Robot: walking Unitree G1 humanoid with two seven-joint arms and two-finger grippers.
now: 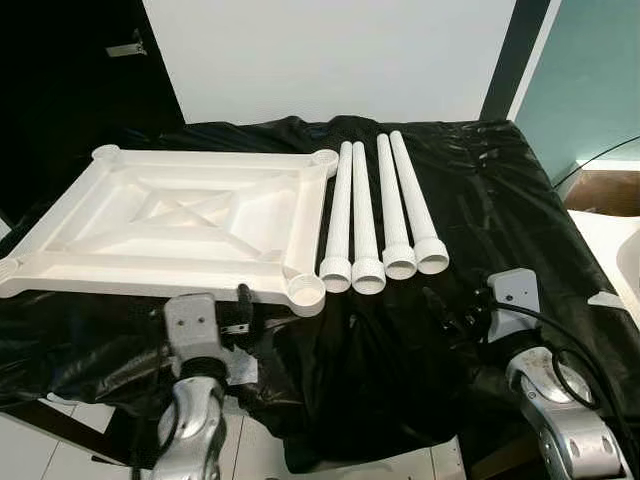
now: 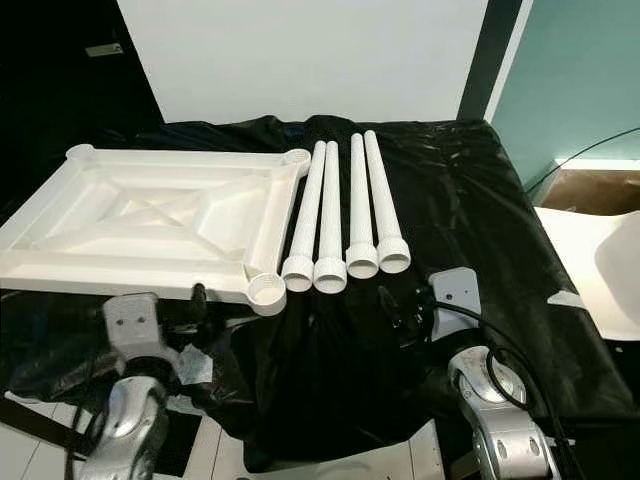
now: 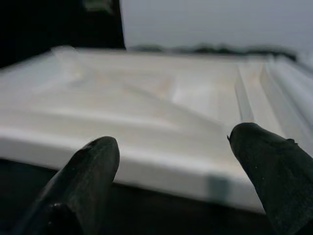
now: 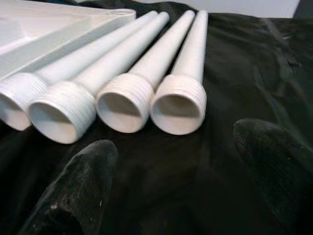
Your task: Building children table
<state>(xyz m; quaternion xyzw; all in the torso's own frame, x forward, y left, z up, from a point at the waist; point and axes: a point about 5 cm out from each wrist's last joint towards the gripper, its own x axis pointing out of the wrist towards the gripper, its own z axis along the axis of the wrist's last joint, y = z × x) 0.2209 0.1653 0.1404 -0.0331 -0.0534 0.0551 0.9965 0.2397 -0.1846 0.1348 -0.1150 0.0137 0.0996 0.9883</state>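
A white plastic tabletop (image 1: 170, 225) lies upside down on the left of the black-covered table, with round leg sockets at its corners. To its right, several white tube legs (image 1: 380, 215) lie side by side, their threaded ends (image 4: 122, 105) toward me. In the left wrist view, my left gripper (image 3: 174, 138) is open just in front of the tabletop's near edge (image 3: 161, 169), holding nothing. My right gripper (image 4: 175, 137) is open just short of the legs' threaded ends and touches none of them.
A crumpled black cloth (image 1: 500, 200) covers the whole table and hangs over its front edge. A white wall stands behind. Beyond the table's right side is a white rounded object (image 1: 625, 250). Pale floor tiles (image 1: 60, 450) lie below the front edge.
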